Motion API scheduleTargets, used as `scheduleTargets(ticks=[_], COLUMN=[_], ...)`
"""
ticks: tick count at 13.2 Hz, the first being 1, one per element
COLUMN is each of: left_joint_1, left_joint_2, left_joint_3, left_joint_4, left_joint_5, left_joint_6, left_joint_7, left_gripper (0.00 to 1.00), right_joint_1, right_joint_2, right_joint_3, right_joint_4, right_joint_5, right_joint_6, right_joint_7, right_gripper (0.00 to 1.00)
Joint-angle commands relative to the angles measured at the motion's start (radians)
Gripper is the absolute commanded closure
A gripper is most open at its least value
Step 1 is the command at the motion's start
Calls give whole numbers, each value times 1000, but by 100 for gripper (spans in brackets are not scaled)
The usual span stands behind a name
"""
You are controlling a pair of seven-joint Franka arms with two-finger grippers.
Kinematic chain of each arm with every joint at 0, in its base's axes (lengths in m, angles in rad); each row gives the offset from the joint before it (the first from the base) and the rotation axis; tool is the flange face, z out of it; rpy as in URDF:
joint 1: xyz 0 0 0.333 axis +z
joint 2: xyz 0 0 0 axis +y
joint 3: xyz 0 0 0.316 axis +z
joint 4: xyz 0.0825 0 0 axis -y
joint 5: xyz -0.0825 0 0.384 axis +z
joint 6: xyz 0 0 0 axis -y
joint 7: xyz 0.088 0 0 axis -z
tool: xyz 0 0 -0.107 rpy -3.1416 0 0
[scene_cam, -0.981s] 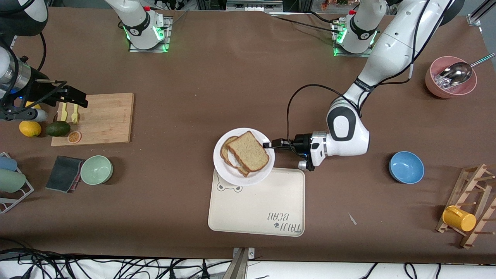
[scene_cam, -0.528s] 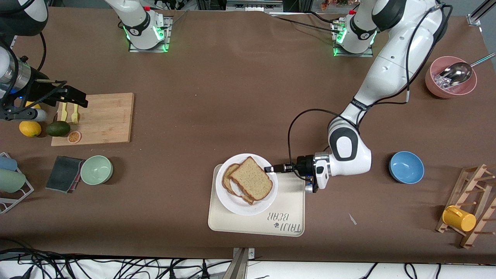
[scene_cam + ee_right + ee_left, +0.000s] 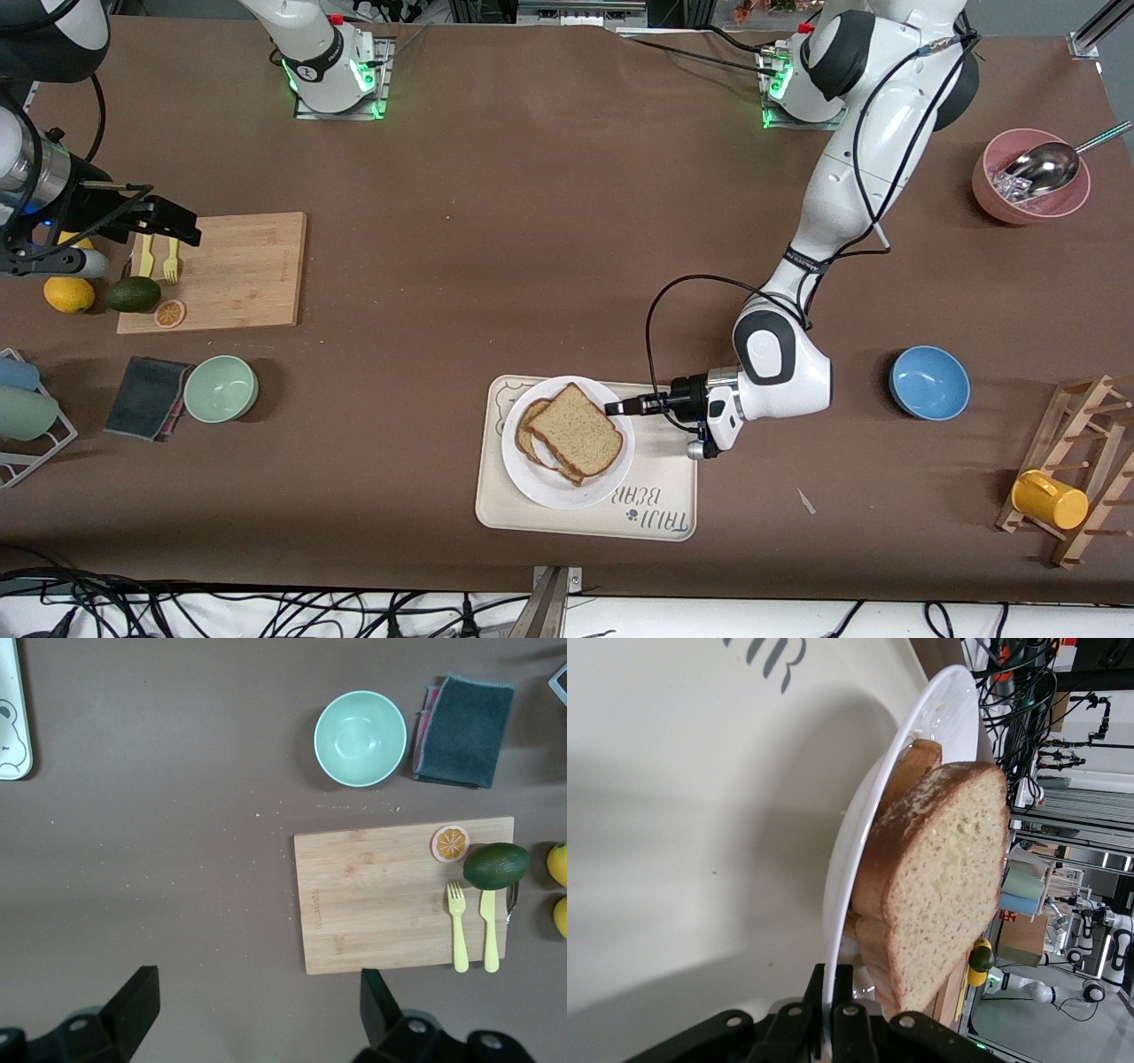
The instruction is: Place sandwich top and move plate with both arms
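Left gripper (image 3: 613, 408) clamped on plate rim, sandwich assembled on tray.

The round white plate (image 3: 542, 483) sits on the cream rectangular bear-print tray (image 3: 660, 470) near the surface's front edge; the brown wholegrain bread slice (image 3: 574, 429) tops the stack. At the plate's three o'clock, the left jaws pinch its rim. The right gripper (image 3: 257, 1005) waits, jaws wide and empty, over the wooden cutting board (image 3: 239, 266).

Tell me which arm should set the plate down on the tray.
Left. The left gripper is shut on the rim of the plate, already over the tray. The right gripper waits open over the cutting board.
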Motion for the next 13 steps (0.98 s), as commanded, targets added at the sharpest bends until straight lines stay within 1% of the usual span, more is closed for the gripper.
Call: scheduleTargets(ticks=[1, 3, 4, 6, 7, 9, 10, 12, 13], left_joint_1=[-10, -10, -11, -13, -14, -7, -4, 5, 15], left_joint_2=[35, 35, 35, 32, 28, 11, -1, -23, -28], left_joint_3=[10, 10, 10, 12, 12, 15, 15, 15, 13], left_joint_4=[54, 53, 51, 47, 42, 34, 34, 31, 31], left_joint_5=[-37, -35, -34, -27, -23, -17, 8, 113, 146], left_joint_6=[-13, -13, -11, 13, 16, 15, 13, 4, 2], left_joint_7=[0, -5, -3, 5, 11, 11, 6, -6, -21], left_gripper=[100, 100, 92, 10, 0, 0, 0, 0, 0], right_joint_1=[-3, -3, -3, -3, -3, -3, -3, -3, -3], right_joint_2=[-7, -5, -5, -5, -5, -5, -5, -5, -5], right_joint_3=[2, 2, 1, 2, 2, 2, 2, 2, 1], right_joint_4=[5, 5, 3, 3, 3, 3, 3, 3, 3], right_joint_5=[-10, -10, -9, -10, -9, -9, -9, -9, -9], right_joint_6=[-8, -8, -10, -10, -10, -10, -10, -10, -10], right_joint_7=[-7, -10, -10, -10, -10, -10, -10, -10, -10], right_gripper=[0, 0, 0, 0, 0, 0, 0, 0, 0])
